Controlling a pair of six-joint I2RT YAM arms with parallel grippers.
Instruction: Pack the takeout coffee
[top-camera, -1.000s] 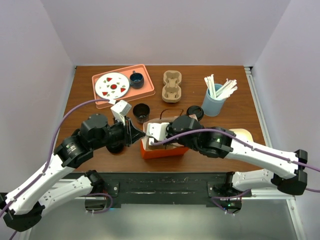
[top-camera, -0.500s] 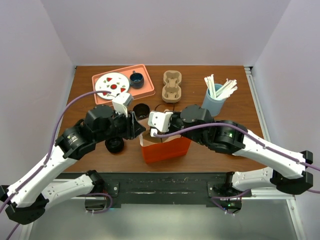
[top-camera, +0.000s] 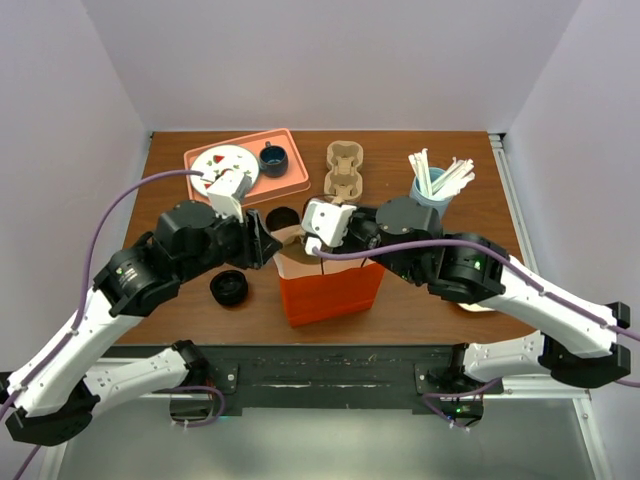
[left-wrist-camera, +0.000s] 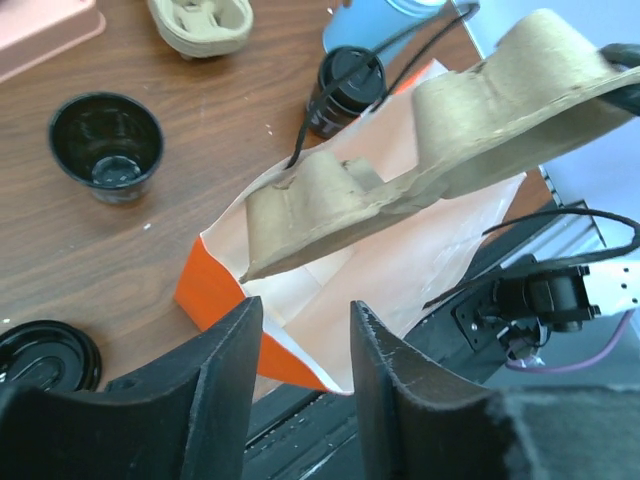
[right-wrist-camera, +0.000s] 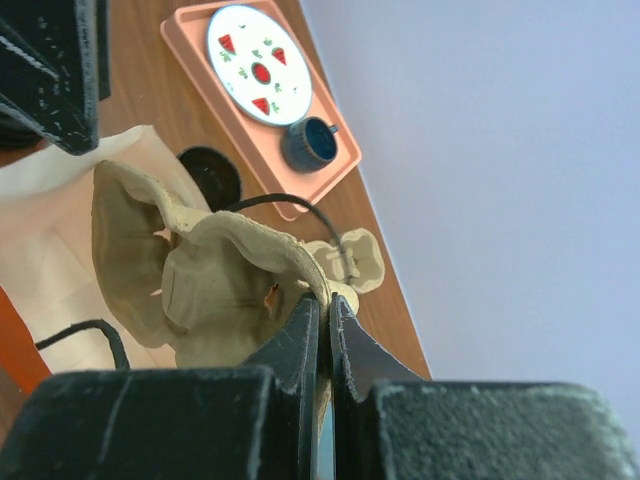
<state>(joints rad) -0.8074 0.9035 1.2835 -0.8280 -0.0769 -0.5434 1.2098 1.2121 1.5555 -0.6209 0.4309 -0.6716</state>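
An orange paper bag stands open near the table's front middle. My right gripper is shut on the edge of a tan pulp cup carrier, which hangs tilted over the bag's mouth. My left gripper is open at the bag's left rim, whose corner lies in the gap between the fingers. The takeout coffee, a dark cup with a black lid, stands behind the bag in the left wrist view. In the top view my right arm hides it.
A lidless dark cup and a loose black lid sit left of the bag. A second carrier, a blue cup of stirrers and a pink tray with a plate stand behind.
The bag has risen from low and flat to standing open. Both arms lifted and moved back. My left gripper opened off the rim, and the carrier came over the mouth.
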